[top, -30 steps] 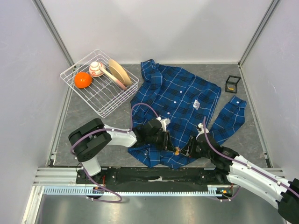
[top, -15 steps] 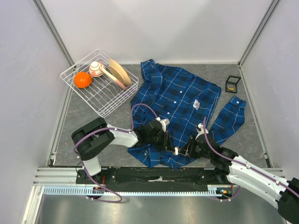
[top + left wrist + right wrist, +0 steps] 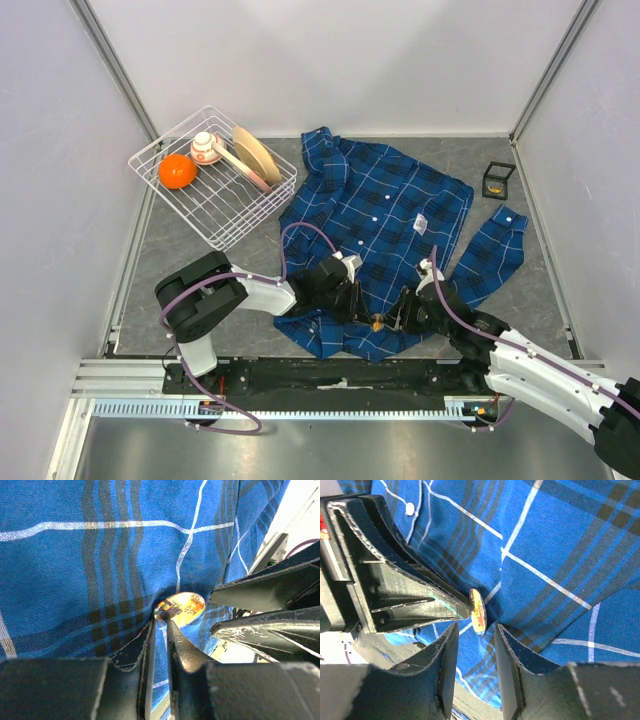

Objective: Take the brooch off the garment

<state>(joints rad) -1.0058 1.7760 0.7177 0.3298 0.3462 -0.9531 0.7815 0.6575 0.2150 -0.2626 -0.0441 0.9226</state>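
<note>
The shirt (image 3: 385, 205) lies spread across the middle of the surface (image 3: 190, 270), collar near and hem far. The brooch (image 3: 181, 607), a small orange-gold oval, sits on the cloth close to the near collar end, between the two grippers. The left gripper (image 3: 162, 624) meets it from the left with fingers nearly together, tips at the brooch's edge; whether they pinch the brooch or only cloth I cannot tell. The right gripper (image 3: 476, 629) stands just right of it, fingers apart and holding nothing, the brooch just ahead of the gap. A wire basket (image 3: 235, 215) sits far left.
</note>
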